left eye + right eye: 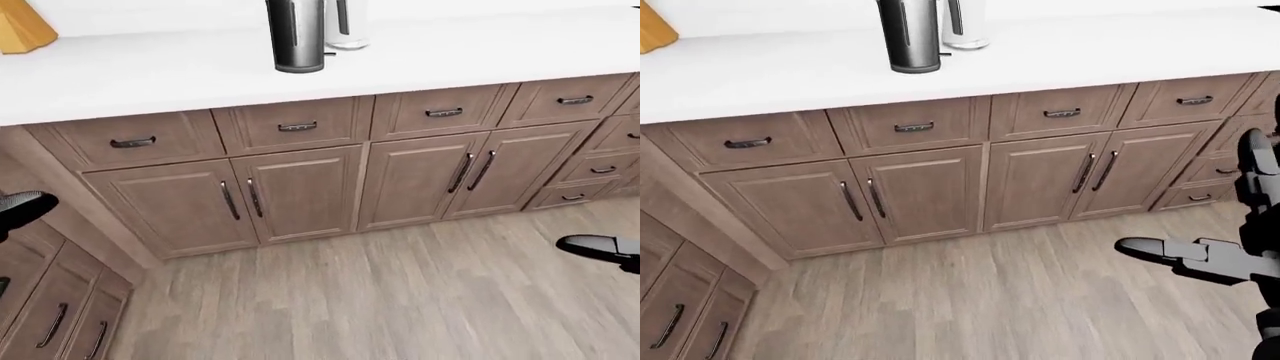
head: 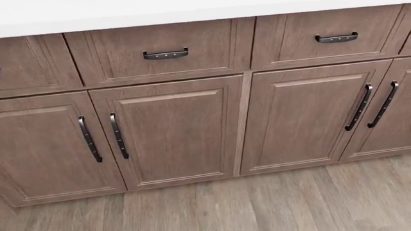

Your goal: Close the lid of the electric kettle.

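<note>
The electric kettle (image 1: 296, 37) is a dark steel cylinder standing on the white counter (image 1: 150, 75) at the top of the left-eye view. Its top and lid are cut off by the picture's edge. My right hand (image 1: 1152, 249) hovers low at the right of the right-eye view, over the floor, fingers stretched out flat and holding nothing. Only a dark tip of my left hand (image 1: 24, 205) shows at the left edge of the left-eye view. Both hands are far below and away from the kettle. The head view shows cabinet fronts, the counter's edge and the floor.
A white container (image 1: 346, 26) stands just behind the kettle. A yellow wooden block (image 1: 20, 28) sits at the counter's top left. Brown drawers and doors (image 2: 173, 130) run under the counter, and another cabinet run (image 1: 50, 300) juts in at lower left. Wood floor (image 1: 350, 300) lies below.
</note>
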Motion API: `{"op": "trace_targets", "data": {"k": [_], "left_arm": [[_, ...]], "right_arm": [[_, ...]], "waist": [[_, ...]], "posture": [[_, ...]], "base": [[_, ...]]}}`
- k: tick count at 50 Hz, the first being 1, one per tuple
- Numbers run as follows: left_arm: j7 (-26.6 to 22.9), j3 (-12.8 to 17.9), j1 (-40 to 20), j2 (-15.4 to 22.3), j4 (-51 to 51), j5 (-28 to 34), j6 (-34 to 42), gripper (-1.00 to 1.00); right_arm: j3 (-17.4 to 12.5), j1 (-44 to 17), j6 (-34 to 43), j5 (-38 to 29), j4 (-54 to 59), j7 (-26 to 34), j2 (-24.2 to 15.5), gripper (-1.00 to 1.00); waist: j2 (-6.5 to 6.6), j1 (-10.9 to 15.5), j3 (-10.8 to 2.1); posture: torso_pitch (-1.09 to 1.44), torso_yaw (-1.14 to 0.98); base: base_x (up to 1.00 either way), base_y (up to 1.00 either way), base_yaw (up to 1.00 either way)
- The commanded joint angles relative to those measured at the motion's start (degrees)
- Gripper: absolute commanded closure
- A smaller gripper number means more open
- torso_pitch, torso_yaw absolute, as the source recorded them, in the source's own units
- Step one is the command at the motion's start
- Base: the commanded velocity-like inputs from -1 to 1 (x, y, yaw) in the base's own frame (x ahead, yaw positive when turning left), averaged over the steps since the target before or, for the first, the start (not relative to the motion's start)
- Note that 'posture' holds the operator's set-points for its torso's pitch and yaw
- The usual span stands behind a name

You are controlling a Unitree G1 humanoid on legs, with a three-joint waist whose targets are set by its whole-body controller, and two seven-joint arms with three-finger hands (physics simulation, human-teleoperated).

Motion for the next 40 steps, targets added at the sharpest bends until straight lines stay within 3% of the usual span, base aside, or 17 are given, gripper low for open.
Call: {"op": "trace_targets", "data": {"k": [1, 2, 4, 6, 7, 18, 29, 30, 32, 40], "left_arm": [[-0.18, 1.17, -0.91, 1.67, -0.99, 0.3, -1.68, -1.0], [-0.15, 1.19, -0.92, 1.67, -1.03, 0.26, -1.62, -1.0], [-0.13, 1.11, -0.93, 1.64, -1.09, 0.28, -1.61, -1.0], [-0.17, 0.89, -1.0, 1.58, -1.04, 0.47, -1.71, -1.0], [-0.24, 0.79, -1.0, 1.55, -0.99, 0.63, -1.8, -1.0], [-0.25, 0.83, -1.09, 1.46, -1.17, 0.6, -1.53, -1.0], [-0.29, 0.5, -1.06, 1.24, -1.2, 0.74, -1.64, -1.0], [-0.4, 0.45, -1.01, 1.18, -1.14, 0.87, -1.73, -1.0], [-0.37, 0.49, -1.06, 1.19, -1.26, 0.78, -1.58, -1.0], [-0.27, 0.26, -1.28, 1.23, -1.2, 0.88, -1.54, -1.0]], "right_arm": [[0.13, -0.66, -1.81, -0.51, -1.37, -0.07, -0.78, -0.97], [0.06, -0.82, -1.81, -0.43, -1.37, -0.02, -0.56, -0.96], [-0.14, -1.17, -1.63, -0.11, -1.37, -0.22, -0.46, -0.97], [-0.06, -1.24, -1.5, -0.12, -1.37, -0.38, -0.46, -0.96], [-0.06, -1.38, -1.29, -0.06, -1.37, -0.48, -0.6, -0.97], [0.29, -2.25, -0.43, 0.27, -1.37, -1.48, -0.71, -0.97], [1.08, -2.15, 0.21, -0.16, -1.3, -1.43, -0.61, -0.96], [1.13, -2.11, 0.35, -0.28, -1.35, -1.37, -0.62, -0.96], [1.26, -2.2, 0.25, -0.33, -1.28, -1.38, -0.34, -0.96], [1.25, -2.41, 0.56, -0.54, -1.3, -1.13, -0.59, -0.96]], "waist": [[-1.17, 0.52, -0.99], [-0.31, 0.36, 0.02], [1.25, 0.21, -0.6], [3.78, -0.33, -0.72], [2.34, -0.41, 0.06], [1.39, 0.56, -0.47], [1.7, 0.79, -0.69], [1.89, 0.74, -2.09], [2.1, 0.8, -0.8], [3.07, 0.65, -0.98]], "posture": [[0.0, 0.0], [0.0, 0.0], [0.0, 0.0], [0.0, 0.0], [0.0, 0.0], [0.0, 0.0], [0.0, 0.0], [0.0, 0.0], [0.0, 0.0], [0.0, 0.0]], "base": [[0.0, 0.07, 0.0], [0.0, 0.0, 0.0], [0.0, 0.0, 0.0], [0.0, 0.0, 0.0], [0.0, 0.0, 0.0], [0.0, 0.0, 0.0], [0.0, 0.0, 0.0], [0.09, 0.0, 0.0], [0.13, 0.0, 0.0], [0.14, 0.0, 0.0]]}}
